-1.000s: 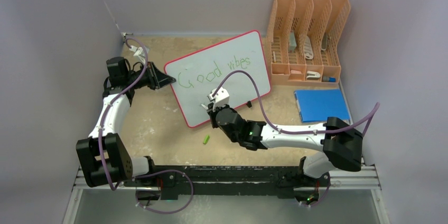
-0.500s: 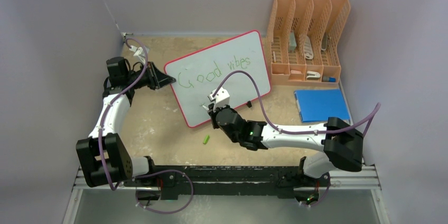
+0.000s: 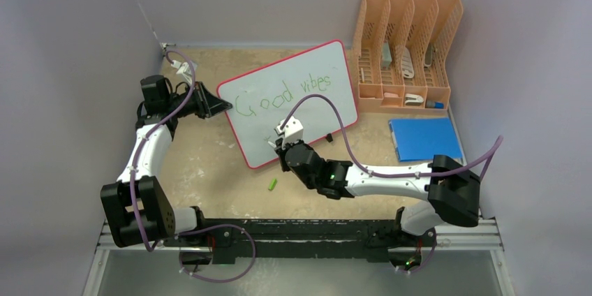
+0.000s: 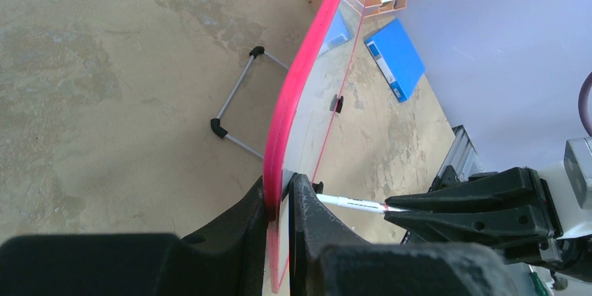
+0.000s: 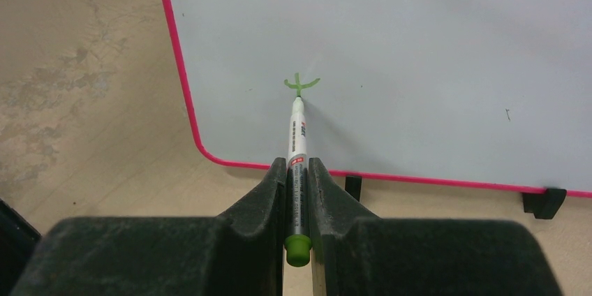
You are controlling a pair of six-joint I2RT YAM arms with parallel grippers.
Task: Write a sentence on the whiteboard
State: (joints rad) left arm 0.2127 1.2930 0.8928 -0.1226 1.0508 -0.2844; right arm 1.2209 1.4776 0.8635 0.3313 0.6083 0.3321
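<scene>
Now my right gripper clamps the marker, tip seemingly on the whiteboard mid-frame; pushing harder could twist it from the pinch of my left gripper.

Large pale grey-white whiteboard with rounded corners and a thin red rim. It stands on its long lower edge on small black clip feet, leaning back and turned at an angle. Its left rim is pinched between the closed fingers of the left pincer. The right pincer faces the lower left part of the writing face. The sentence, in thin green handwriting, reads "Good vibes" along the top, well above the right pincer. A second line is begun with one small green cross-shaped stroke, like a "t". It lies just ahead of the right pincer, at the tip of the green marker clamped there.
</scene>
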